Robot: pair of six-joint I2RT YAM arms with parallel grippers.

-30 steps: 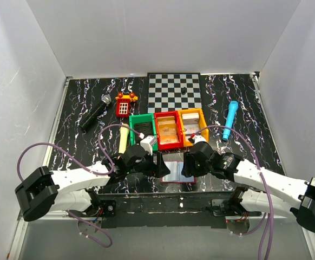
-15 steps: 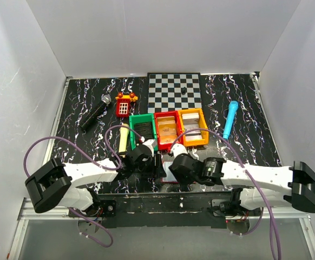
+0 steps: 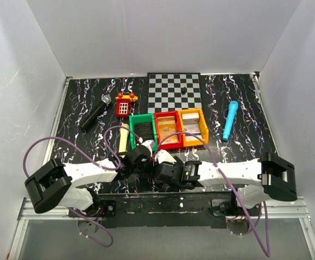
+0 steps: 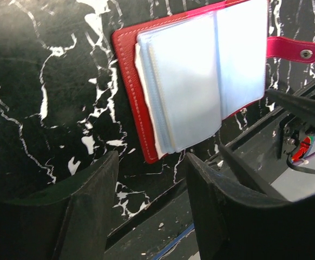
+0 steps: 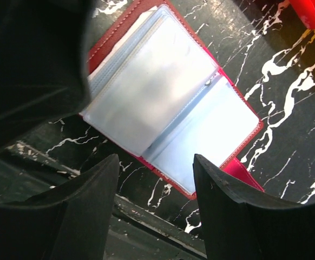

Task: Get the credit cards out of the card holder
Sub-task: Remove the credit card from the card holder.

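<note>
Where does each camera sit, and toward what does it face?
Top external: above and behind the bases, facing down on the table; left arm and right arm show.
Left wrist: on the left arm, facing down past the open left pincer at the card holder.
Right wrist: likewise, past the open right pincer.
Shared: both wrist views show the open card holder.

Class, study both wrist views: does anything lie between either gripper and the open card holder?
Nothing lies between. The card holder is open, sleeves up, on the marbled table, just beyond the open left gripper and right gripper. In the right wrist view a dark blurred shape covers one corner of it.
</note>
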